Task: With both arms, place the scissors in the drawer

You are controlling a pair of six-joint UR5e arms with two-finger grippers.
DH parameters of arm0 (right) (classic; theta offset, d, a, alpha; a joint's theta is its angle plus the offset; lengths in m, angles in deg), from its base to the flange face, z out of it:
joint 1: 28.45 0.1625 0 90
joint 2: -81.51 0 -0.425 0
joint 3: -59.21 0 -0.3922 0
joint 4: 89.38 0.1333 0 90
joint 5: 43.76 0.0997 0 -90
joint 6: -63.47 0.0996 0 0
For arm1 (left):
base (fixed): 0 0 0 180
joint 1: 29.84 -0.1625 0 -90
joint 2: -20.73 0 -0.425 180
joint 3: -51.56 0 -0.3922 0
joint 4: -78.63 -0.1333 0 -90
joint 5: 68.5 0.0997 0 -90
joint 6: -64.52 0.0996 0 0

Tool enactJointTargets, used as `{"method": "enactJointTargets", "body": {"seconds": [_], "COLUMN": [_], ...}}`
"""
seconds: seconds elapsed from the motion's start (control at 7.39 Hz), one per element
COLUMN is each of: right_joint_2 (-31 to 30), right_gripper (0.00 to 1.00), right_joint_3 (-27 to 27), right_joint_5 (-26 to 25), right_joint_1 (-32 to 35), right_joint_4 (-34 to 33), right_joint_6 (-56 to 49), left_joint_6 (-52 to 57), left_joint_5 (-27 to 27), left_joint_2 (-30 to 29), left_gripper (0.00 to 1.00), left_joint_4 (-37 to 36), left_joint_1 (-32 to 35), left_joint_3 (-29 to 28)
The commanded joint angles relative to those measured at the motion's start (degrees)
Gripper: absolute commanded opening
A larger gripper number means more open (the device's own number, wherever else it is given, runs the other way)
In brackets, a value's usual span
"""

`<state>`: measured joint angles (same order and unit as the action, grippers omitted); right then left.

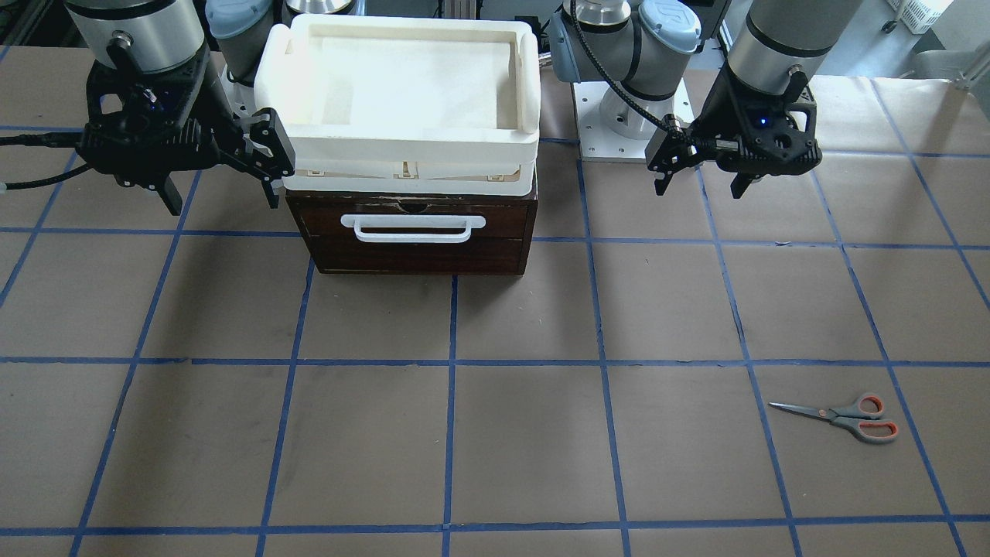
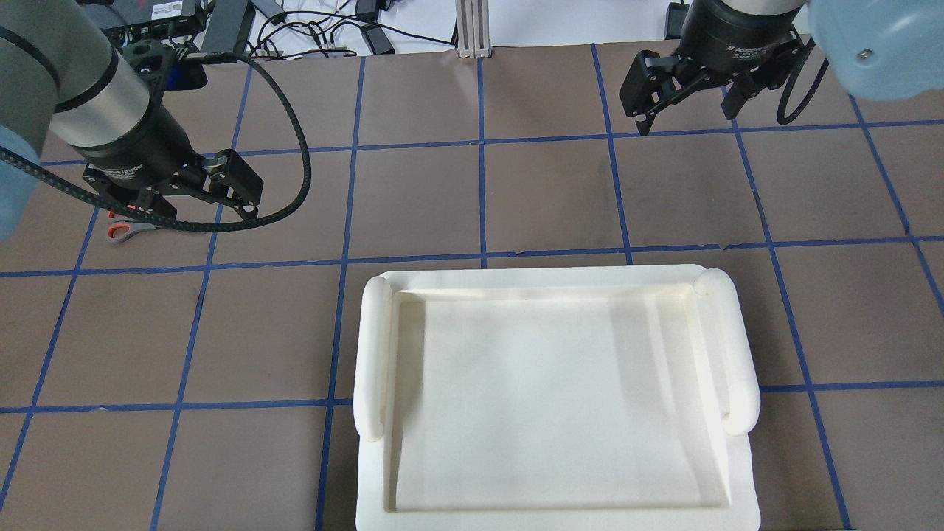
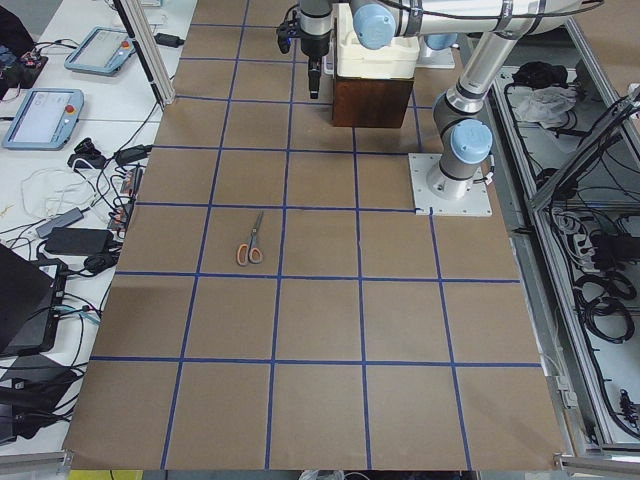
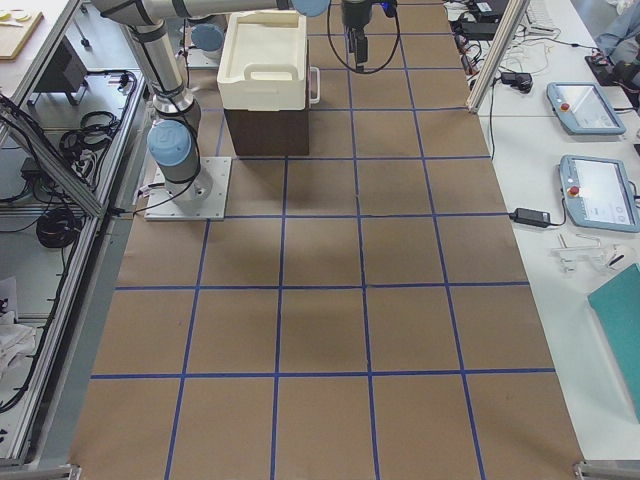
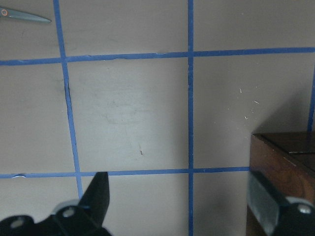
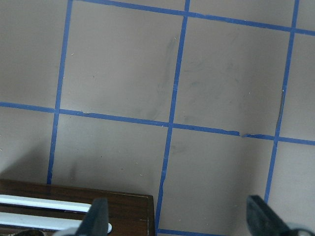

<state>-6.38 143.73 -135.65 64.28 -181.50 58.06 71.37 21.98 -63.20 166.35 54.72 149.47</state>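
The scissors (image 1: 843,418) lie flat on the brown table, grey handles with orange-red lining; they also show in the exterior left view (image 3: 250,245), and the blade tip shows in the left wrist view (image 5: 24,16). In the overhead view the scissors (image 2: 122,230) are mostly hidden under my left arm. The dark brown drawer (image 1: 414,247) is shut, with its white bar handle (image 1: 414,228) facing out. My left gripper (image 1: 700,186) is open and empty, held high, apart from the scissors. My right gripper (image 1: 223,205) is open and empty beside the drawer.
A white plastic tray (image 1: 402,158) sits on top of the drawer unit and fills the near middle of the overhead view (image 2: 372,346). The drawer's corner (image 5: 283,162) shows by the left gripper (image 5: 182,206). Blue tape lines grid the table.
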Motion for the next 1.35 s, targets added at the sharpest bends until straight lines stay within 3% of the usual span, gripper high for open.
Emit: {"method": "enactJointTargets", "body": {"seconds": [0.0, 0.14, 0.41, 0.54, 0.81, 1.08, 1.22], "right_joint_2": [0.0, 0.0, 0.4, 2.8, 7.8, 8.4, 8.3], "right_gripper": [1.00, 1.00, 1.00, 1.00, 1.00, 1.00, 1.00], "right_joint_3": [0.3, 0.3, 0.7, 0.7, 0.3, 2.6, 4.8], "right_joint_5": [-0.6, -0.4, 1.1, 1.5, 1.0, 0.6, 0.6], "right_joint_1": [0.0, 0.0, 2.9, 6.5, 12.0, 12.0, 12.1], "right_joint_4": [0.2, 0.2, 0.5, -0.3, -7.6, -6.2, -6.3], "right_joint_6": [-0.7, -1.1, -20.2, -24.8, -36.7, -47.8, -48.4], "left_joint_6": [0.0, 0.0, 0.0, 0.0, 2.1, 24.8, 30.2], "left_joint_5": [0.0, 0.0, 0.0, 0.1, 0.0, 1.5, 1.3], "left_joint_2": [-0.1, 0.0, -0.1, -0.1, -0.9, -2.8, -4.4], "left_gripper": [1.00, 1.00, 1.00, 1.00, 1.00, 1.00, 1.00], "left_joint_4": [0.0, 0.0, 0.0, 0.0, -0.4, -1.1, -3.1], "left_joint_1": [0.0, 0.0, 0.0, -0.1, -2.2, -8.2, -11.0], "left_joint_3": [0.0, 0.0, 0.0, -0.1, -0.1, -0.5, -0.5]}}
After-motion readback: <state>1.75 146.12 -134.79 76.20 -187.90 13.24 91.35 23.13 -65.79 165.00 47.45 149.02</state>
